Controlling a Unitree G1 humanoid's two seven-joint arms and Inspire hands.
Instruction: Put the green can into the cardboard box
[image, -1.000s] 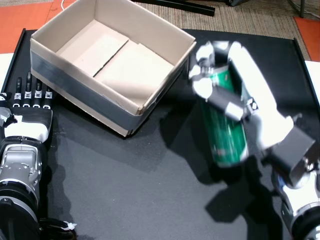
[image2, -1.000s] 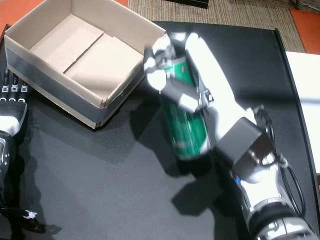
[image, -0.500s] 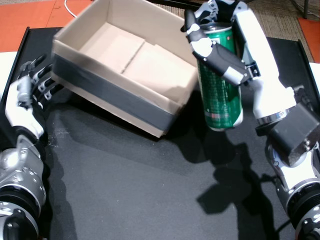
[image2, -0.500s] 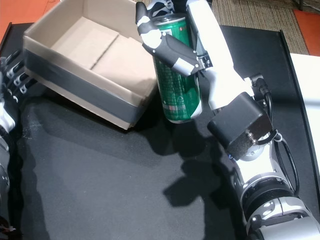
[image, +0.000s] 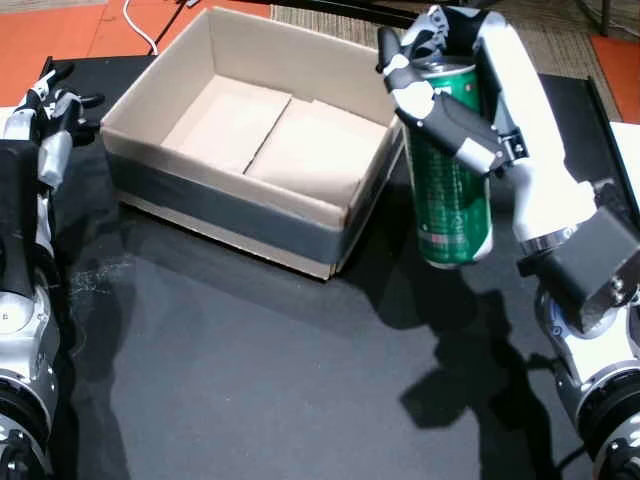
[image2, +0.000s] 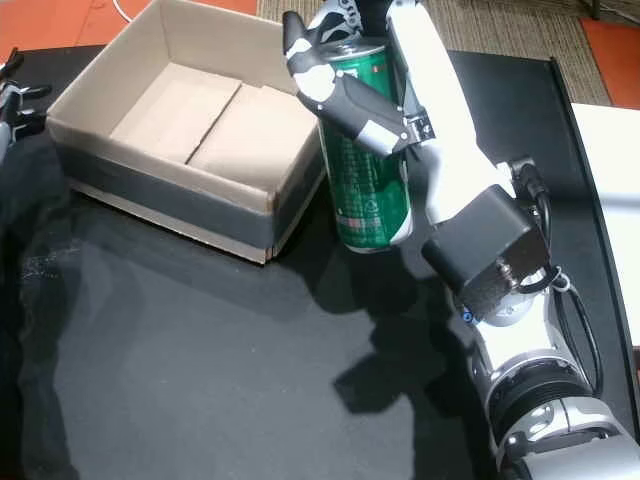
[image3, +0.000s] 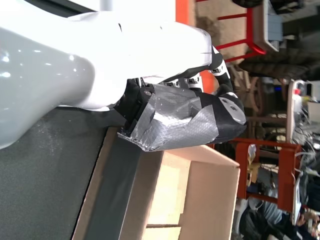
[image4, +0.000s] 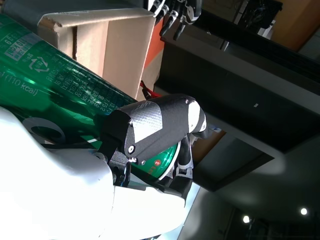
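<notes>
The green can (image: 452, 175) (image2: 368, 165) hangs upright above the black table, just right of the cardboard box (image: 225, 195) (image2: 165, 190), with my right hand (image: 470, 95) (image2: 385, 85) shut on it, thumb across its front. The can's top stands higher than the box's right wall. The box is open-topped and holds nothing. My left hand (image: 42, 105) (image2: 10, 95) hovers open beside the box's near left corner, apart from it. The right wrist view shows the can (image4: 60, 85) in the hand, with the box (image4: 115, 50) behind. The left wrist view shows the left hand (image3: 185, 115) over the box wall (image3: 200, 200).
The black table (image: 250, 380) spreads in front of the box. A white surface (image2: 612, 150) borders it on the right. Orange floor (image: 60, 30) and brown carpet (image2: 500, 25) lie beyond the far edge.
My right hand lifted the can from a low tilt to upright beside the box. My left arm rose from the table's left edge toward the box's near left corner.
</notes>
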